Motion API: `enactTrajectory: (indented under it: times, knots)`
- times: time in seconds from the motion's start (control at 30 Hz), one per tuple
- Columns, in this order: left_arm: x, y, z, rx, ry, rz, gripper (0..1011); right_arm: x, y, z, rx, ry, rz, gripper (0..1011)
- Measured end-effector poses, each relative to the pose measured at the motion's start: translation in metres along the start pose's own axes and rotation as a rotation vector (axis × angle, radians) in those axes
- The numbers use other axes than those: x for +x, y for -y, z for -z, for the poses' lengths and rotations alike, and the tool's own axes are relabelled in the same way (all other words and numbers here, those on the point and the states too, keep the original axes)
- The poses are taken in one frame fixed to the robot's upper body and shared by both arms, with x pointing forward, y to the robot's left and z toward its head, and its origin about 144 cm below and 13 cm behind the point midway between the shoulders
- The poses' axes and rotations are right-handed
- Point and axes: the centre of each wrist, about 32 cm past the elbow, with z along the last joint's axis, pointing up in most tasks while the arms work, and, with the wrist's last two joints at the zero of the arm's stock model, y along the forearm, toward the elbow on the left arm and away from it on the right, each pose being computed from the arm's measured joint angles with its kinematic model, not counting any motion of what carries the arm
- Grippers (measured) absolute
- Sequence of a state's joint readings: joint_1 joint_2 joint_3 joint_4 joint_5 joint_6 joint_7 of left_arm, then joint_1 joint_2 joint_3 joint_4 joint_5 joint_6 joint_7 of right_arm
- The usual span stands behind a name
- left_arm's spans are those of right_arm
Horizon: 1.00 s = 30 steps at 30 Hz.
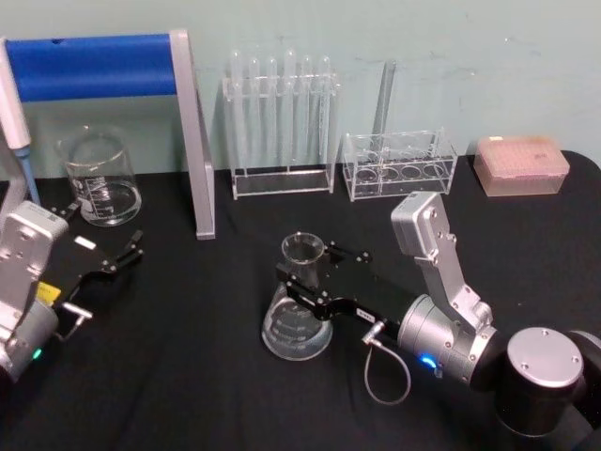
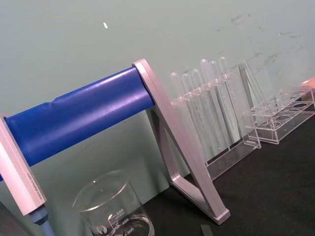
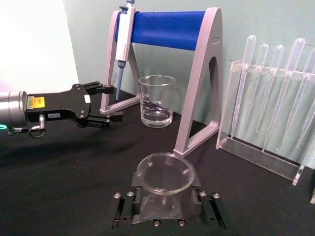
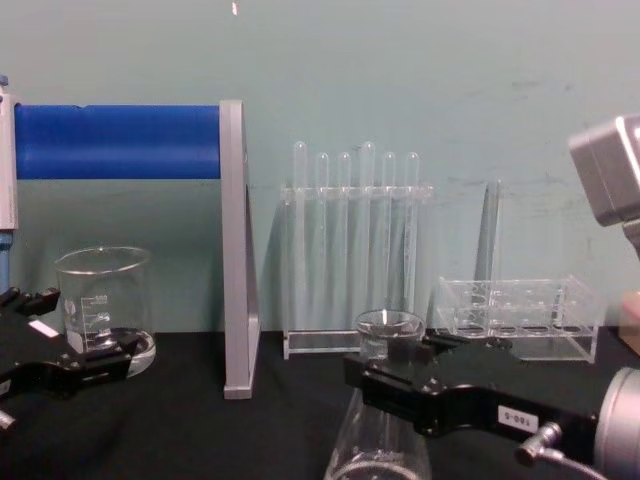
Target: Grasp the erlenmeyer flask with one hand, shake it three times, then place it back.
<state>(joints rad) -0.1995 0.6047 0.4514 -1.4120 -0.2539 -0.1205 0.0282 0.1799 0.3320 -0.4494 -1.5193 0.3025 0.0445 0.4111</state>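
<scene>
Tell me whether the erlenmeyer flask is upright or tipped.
Upright: erlenmeyer flask base flat on the table, mouth up, right pincer half open around its neck; left pincer parked.

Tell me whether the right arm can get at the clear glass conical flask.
Probably yes: the right claw straddles the neck of the clear glass conical flask, with nothing between them. The flask stands upright on the black table.

Room up front, crowded at the back!
Bare bench (image 1: 188, 376) left and front of the erlenmeyer flask (image 1: 297, 319); pipette stand (image 1: 199, 160), test-tube rack (image 1: 282, 178) and low rack (image 1: 399, 174) stand behind, well apart.
</scene>
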Motion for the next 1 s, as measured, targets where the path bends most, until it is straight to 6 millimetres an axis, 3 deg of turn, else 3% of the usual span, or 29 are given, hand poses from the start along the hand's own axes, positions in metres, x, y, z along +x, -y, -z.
enactTrajectory:
  times: [0.2,0.27,0.5,1.0]
  knots:
    - [0.0,0.0,0.0,0.0,0.0,0.0,1001,0.0,-0.0001,-0.0002,0.001,0.0,0.0,698]
    - [0.0,0.0,0.0,0.0,0.0,0.0,1001,0.0,0.0,-0.0002,0.001,0.0,0.0,813]
    - [0.0,0.0,0.0,0.0,0.0,0.0,1001,-0.0001,0.0,-0.0002,0.001,0.0,0.0,985]
    - [0.0,0.0,0.0,0.0,0.0,0.0,1001,0.0058,0.0081,0.0013,-0.003,0.012,-0.025,1000]
